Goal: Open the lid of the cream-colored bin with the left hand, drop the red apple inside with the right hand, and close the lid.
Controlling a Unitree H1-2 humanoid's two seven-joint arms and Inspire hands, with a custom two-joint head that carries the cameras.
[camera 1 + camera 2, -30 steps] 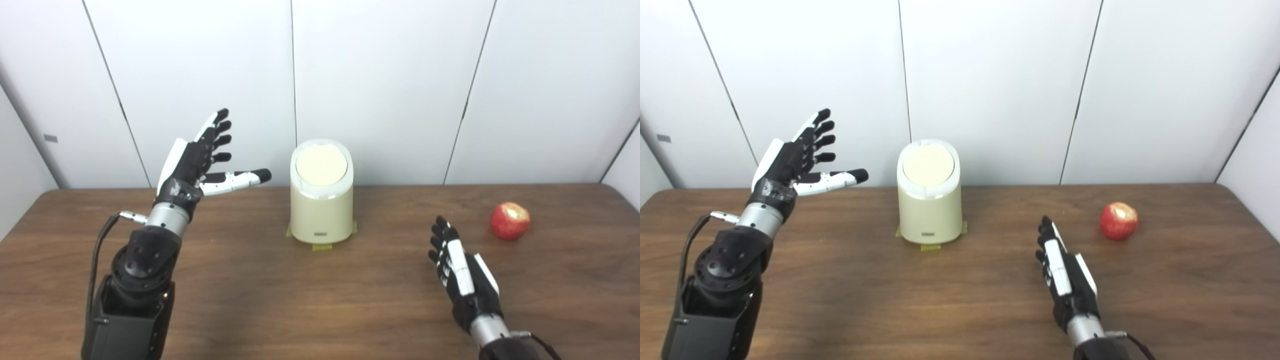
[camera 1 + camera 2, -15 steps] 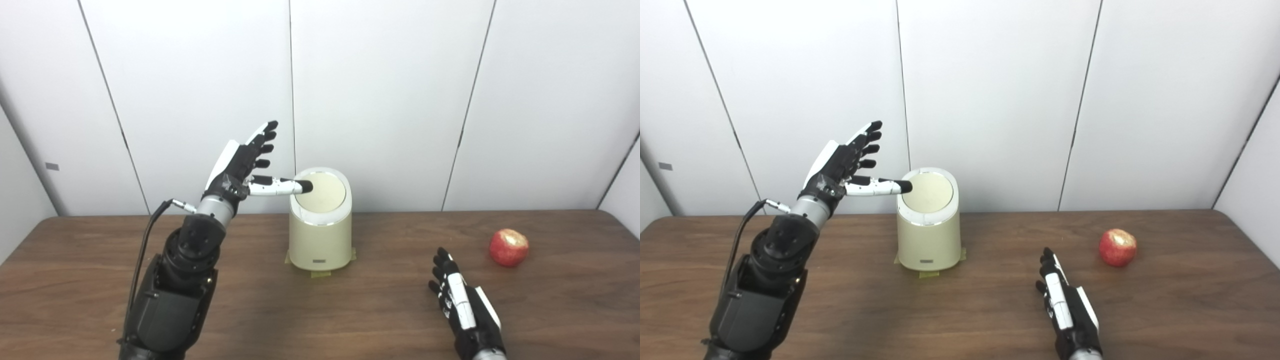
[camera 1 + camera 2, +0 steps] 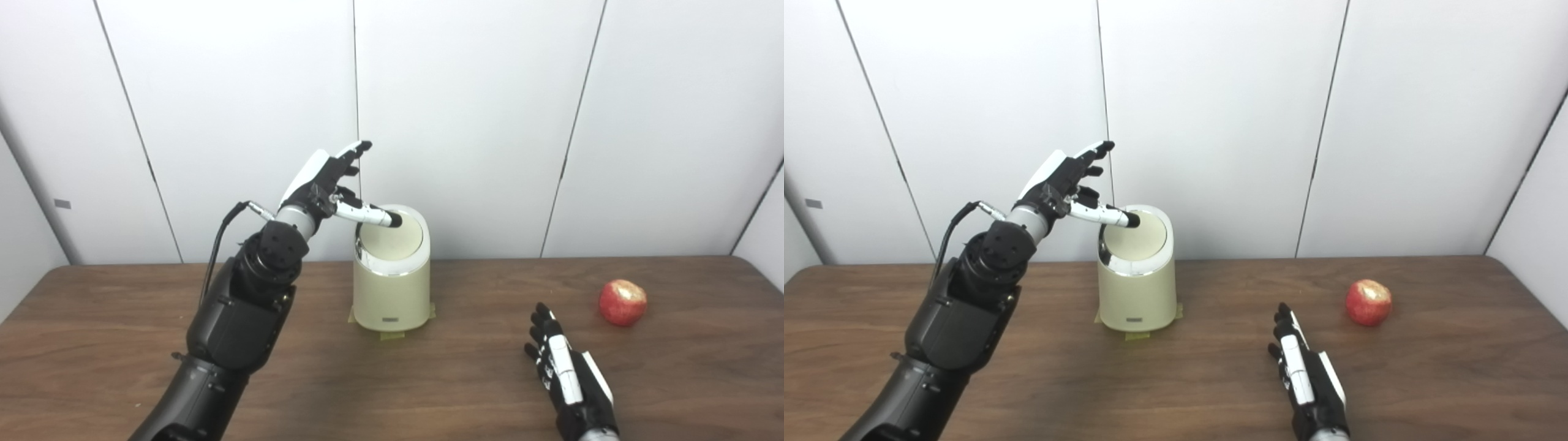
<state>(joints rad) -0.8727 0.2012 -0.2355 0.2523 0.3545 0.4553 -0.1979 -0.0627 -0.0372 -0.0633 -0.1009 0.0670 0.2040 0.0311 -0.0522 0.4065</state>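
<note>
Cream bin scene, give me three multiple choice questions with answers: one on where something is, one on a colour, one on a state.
1. Where is the apple?
A. inside the bin
B. on the table, right of the bin
C. in the right hand

2. What colour is the table?
A. dark brown
B. white
C. green

3. What is the left hand doing?
A. lying flat on the table
B. gripping the apple
C. raised over the bin, thumb on its lid, fingers spread

Answers: 1 B, the apple sits on the wood apart from the bin and from the right hand. 2 A, the wood grain is dark brown. 3 C, the thumb tip lies on the lid's far middle part and the hand holds nothing.
</note>
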